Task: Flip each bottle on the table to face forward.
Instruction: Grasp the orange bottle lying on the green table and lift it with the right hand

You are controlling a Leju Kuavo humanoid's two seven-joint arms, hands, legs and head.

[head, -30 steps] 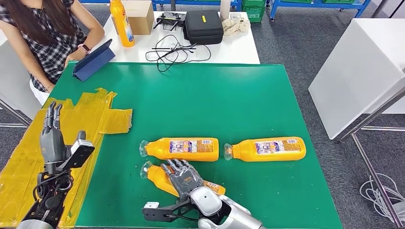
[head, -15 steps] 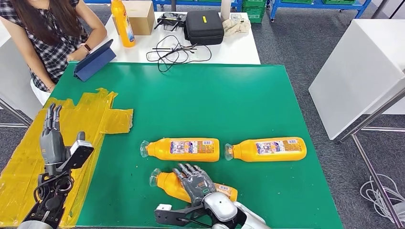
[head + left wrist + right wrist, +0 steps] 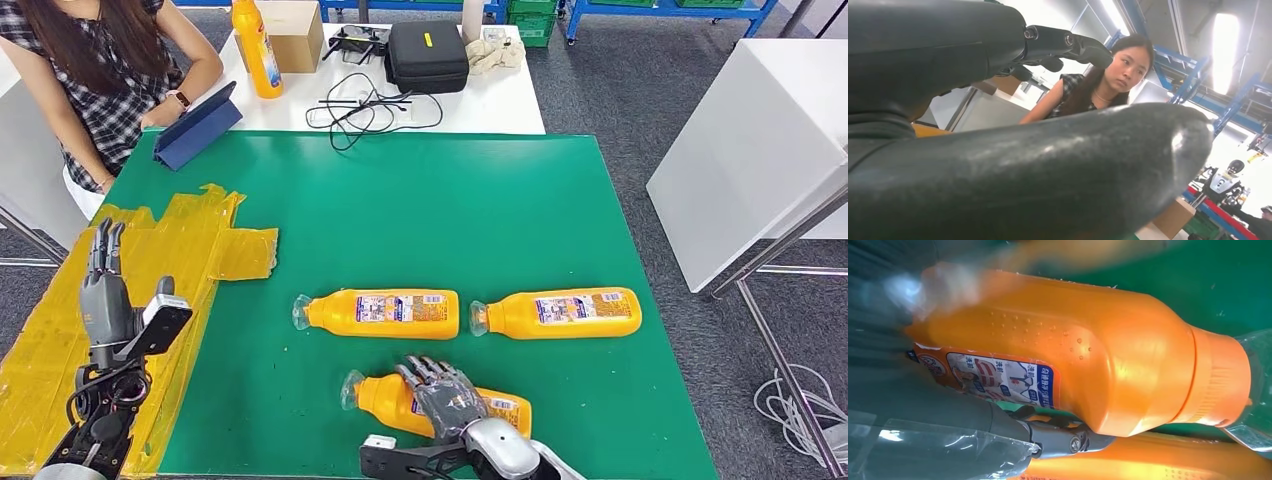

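Observation:
Three orange bottles lie on the green table (image 3: 440, 210). Two lie in a row, labels up: the middle bottle (image 3: 385, 313) and the right bottle (image 3: 560, 312). The near bottle (image 3: 385, 398) lies close to the front edge, cap to the left, with part of a label showing. My right hand (image 3: 448, 400) grips its body from above. In the right wrist view the near bottle (image 3: 1098, 365) sits against my fingers (image 3: 1058, 437), one of which curls under it. My left hand (image 3: 105, 295) stands raised with fingers straight, holding nothing, over the yellow tape. Its fingers (image 3: 998, 165) loom large in the left wrist view.
A yellow tape patch (image 3: 190, 240) covers the table's left side. A person (image 3: 90, 70) sits at the far left by a blue tablet (image 3: 197, 128). On the white table behind stand an upright orange bottle (image 3: 255, 48), a cardboard box (image 3: 295, 33), a black case (image 3: 426, 55) and cables (image 3: 365, 105).
My right hand has carried the near bottle to the right and toward the front edge, turning it nearly parallel to the other two. The left hand stayed put.

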